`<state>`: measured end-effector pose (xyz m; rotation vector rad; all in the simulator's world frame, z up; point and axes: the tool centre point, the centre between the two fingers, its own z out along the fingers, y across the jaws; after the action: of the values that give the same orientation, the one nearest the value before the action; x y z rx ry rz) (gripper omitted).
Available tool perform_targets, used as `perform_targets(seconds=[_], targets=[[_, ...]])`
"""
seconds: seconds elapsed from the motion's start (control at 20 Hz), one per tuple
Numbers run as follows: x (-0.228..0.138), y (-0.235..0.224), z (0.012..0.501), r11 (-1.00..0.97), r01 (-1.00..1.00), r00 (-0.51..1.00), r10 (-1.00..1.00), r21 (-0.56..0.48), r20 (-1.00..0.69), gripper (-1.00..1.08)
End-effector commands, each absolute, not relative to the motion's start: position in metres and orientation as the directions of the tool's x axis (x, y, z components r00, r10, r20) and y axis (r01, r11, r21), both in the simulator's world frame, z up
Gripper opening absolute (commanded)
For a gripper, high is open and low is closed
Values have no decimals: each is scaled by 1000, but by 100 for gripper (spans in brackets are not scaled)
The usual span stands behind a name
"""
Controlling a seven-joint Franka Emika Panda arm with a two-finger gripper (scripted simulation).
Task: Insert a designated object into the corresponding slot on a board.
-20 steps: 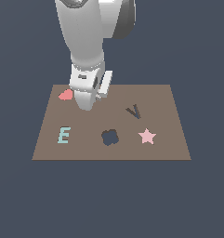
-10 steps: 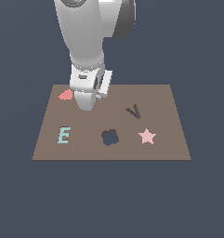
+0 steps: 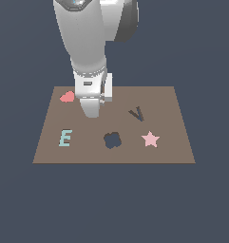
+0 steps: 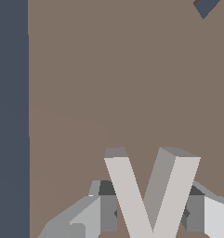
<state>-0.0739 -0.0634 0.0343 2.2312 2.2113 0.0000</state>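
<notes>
1. You had the brown board (image 3: 173, 147) lying flat on a plain dark blue-grey ground.
2. Your white arm (image 3: 90, 52) came down from above, and its gripper (image 3: 90, 111) stood low over the board's far part, toward the exterior view's left; its jaws were closed on a white V-shaped piece.
3. A red heart (image 3: 67, 97) lay just beside the gripper, at the far corner on the exterior view's left.
4. A teal E (image 3: 64, 138) sat in the near row.
5. The dark flower-shaped hole (image 3: 112, 140) was between the E and the pink star (image 3: 150, 139).
6. The dark V-shaped slot (image 3: 136, 113) lay behind the star, apart from the gripper.
</notes>
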Motion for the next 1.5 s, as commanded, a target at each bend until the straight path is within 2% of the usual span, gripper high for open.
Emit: perform_targets(seconds=[0.0,0.35,0.7,1.1,1.45], targets=[[-68,-63,35,56,998,-56,998,1,0,-100],[-46,-56,36,295,955,-295,955,1,-1,-100],[-22,-40,37,578,816,-578,816,2,-1,-100],[-1,-11,38,838,546,-838,546,2,-2,-100],[7,20,39,972,236,-972,236,1,-2,-100]])
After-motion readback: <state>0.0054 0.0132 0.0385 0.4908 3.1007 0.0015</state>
